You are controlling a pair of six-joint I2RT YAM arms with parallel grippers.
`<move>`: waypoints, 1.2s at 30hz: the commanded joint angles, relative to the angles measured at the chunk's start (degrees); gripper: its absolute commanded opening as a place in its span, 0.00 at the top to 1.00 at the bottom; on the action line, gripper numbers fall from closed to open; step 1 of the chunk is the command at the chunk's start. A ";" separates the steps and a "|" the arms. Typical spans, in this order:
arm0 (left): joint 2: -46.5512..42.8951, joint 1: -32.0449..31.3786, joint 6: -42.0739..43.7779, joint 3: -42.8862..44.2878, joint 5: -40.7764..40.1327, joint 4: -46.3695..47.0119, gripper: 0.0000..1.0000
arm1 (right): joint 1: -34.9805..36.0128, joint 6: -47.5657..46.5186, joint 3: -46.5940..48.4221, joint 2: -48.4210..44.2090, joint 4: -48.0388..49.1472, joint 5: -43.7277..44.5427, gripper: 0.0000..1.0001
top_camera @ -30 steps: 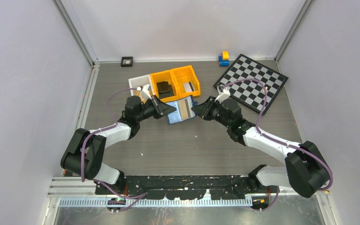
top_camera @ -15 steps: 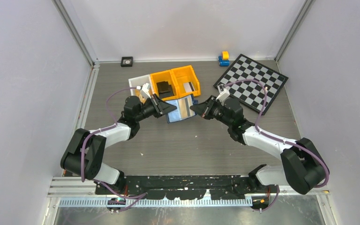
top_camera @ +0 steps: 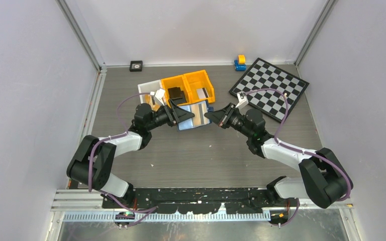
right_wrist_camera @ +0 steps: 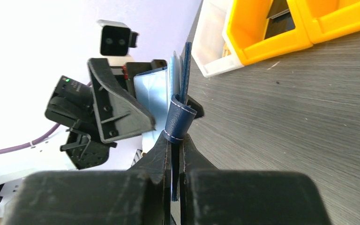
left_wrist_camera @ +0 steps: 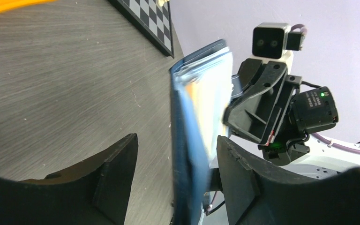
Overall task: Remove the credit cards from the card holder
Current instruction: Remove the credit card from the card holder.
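Navy card holder [left_wrist_camera: 190, 140] stood lifted beside the orange bins [top_camera: 188, 86], pinched by the right gripper [right_wrist_camera: 176, 140] alone since the left gripper [top_camera: 180, 114] had just sprung apart, credit cards [top_camera: 199, 112] apparently still inside.

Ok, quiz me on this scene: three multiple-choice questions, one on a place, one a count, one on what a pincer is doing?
1. Where is the chessboard? A far right of the table; B inside a bin; C near left corner.
2. How many orange bins? A one; B two; C four.
3. The right pincer is: A wide open; B shut on the card holder; C shut on a spoon.
Answers: 1A, it lies at the table's far right; 2B, two stand side by side; 3B, its jaws clamp the holder's edge.
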 commanded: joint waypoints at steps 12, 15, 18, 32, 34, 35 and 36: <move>1.30 -1.04 1.03 2.22 1.43 1.11 1.00 | -0.87 2.32 -0.98 -1.22 7.57 -0.80 0.75; 0.27 -0.50 0.79 1.51 1.09 1.54 1.00 | -2.13 3.75 -1.78 -0.95 9.05 -1.07 0.66; 0.14 -0.31 -0.08 1.14 1.40 3.31 1.00 | -2.55 4.63 -1.81 -0.08 10.53 -1.89 0.67; 3.77 -0.26 -5.05 1.05 3.77 10.61 1.00 | -2.73 0.97 2.09 0.28 0.47 -2.13 0.78; 3.40 -0.17 -4.81 1.03 3.76 10.15 1.00 | -2.73 1.23 1.91 0.34 0.96 -2.38 0.74; 3.26 -0.17 -4.68 0.98 3.61 9.92 1.00 | -2.74 1.21 1.98 0.42 1.15 -2.58 0.74; 3.09 -0.17 -4.61 1.01 3.57 9.73 1.00 | -2.73 1.29 2.01 0.57 1.33 -2.72 0.74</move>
